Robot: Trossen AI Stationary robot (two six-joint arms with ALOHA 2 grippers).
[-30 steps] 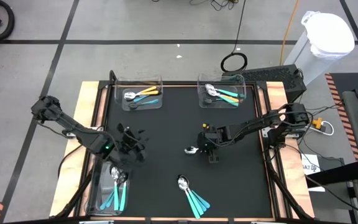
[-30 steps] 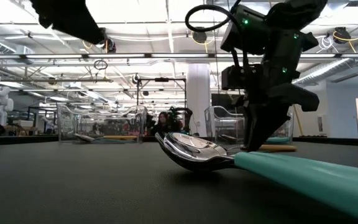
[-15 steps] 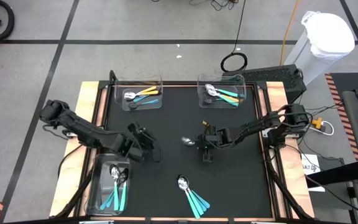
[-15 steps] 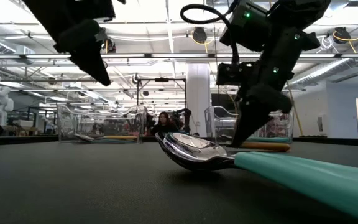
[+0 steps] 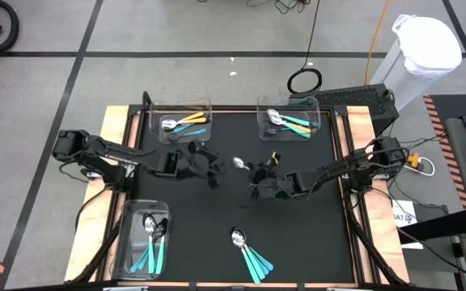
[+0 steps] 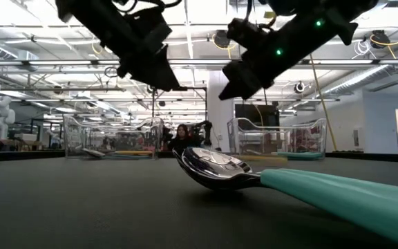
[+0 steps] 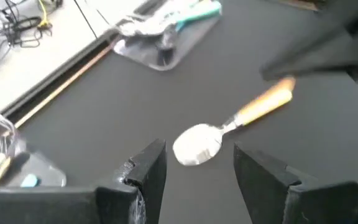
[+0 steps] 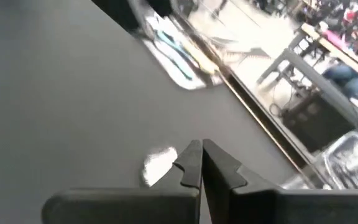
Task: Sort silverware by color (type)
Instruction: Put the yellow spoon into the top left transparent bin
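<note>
The right gripper [image 5: 257, 179] has its fingers closed on nothing, above an orange spoon [image 7: 235, 126] lying on the middle of the bench [image 5: 217, 234]. The left gripper [image 5: 213, 168], fingers wide open and empty, is just beside the spoon's bowl.

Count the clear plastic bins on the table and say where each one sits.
3. One bin at the far left of the table, one bin at the far right, one bin at the near left edge. No others show.

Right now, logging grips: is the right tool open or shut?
Shut: the right tool's two dark fingers meet at their tips, gripping nothing.
</note>
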